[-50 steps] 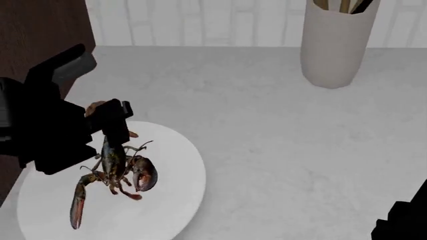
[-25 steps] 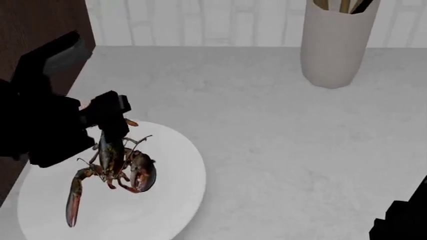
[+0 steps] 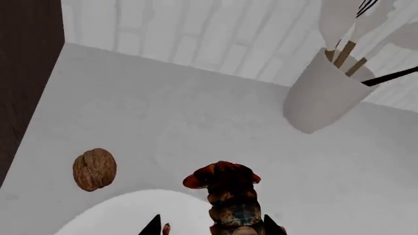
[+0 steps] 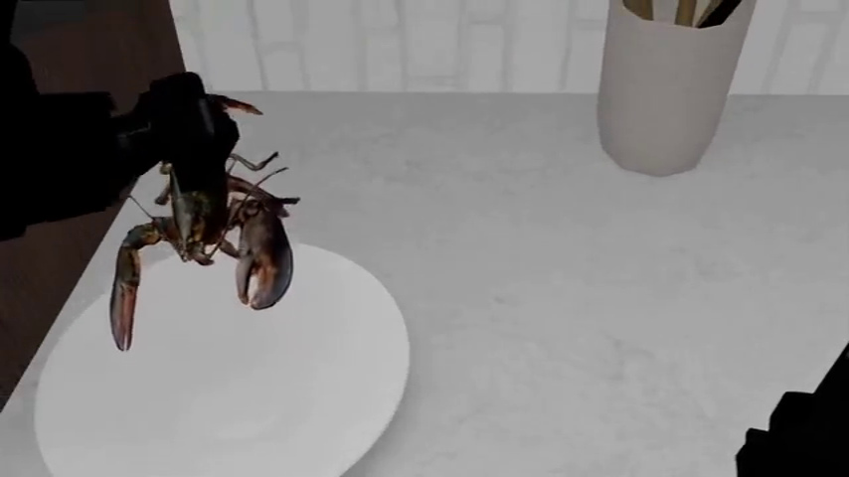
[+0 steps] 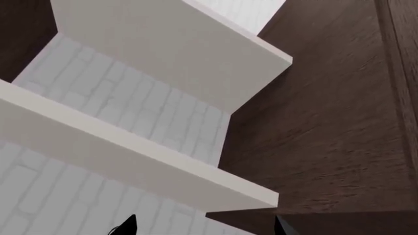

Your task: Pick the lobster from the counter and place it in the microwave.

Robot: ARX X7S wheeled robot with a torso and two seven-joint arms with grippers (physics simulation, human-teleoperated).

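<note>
The lobster (image 4: 199, 214) hangs head-down in the air above the far left edge of the white plate (image 4: 292, 397), its two reddish claws dangling. My left gripper (image 4: 197, 124) is shut on its tail end. In the left wrist view the lobster's tail (image 3: 228, 193) sits between the dark fingertips (image 3: 154, 226), tight against one of them. The white marbled counter (image 4: 558, 278) lies below. My right gripper (image 5: 203, 227) is open with nothing between its fingers and faces white shelves. The microwave is out of view.
A brown walnut (image 3: 95, 169) lies on the counter beside the plate (image 3: 124, 215). A white utensil holder (image 4: 663, 84) stands at the back right. A dark wood cabinet side (image 4: 80, 40) borders the counter's left. Part of my right arm (image 4: 796, 437) shows low at the right.
My left gripper has lifted the lobster off the plate, upward and slightly toward the back left. The lobster now hangs free above the plate.
</note>
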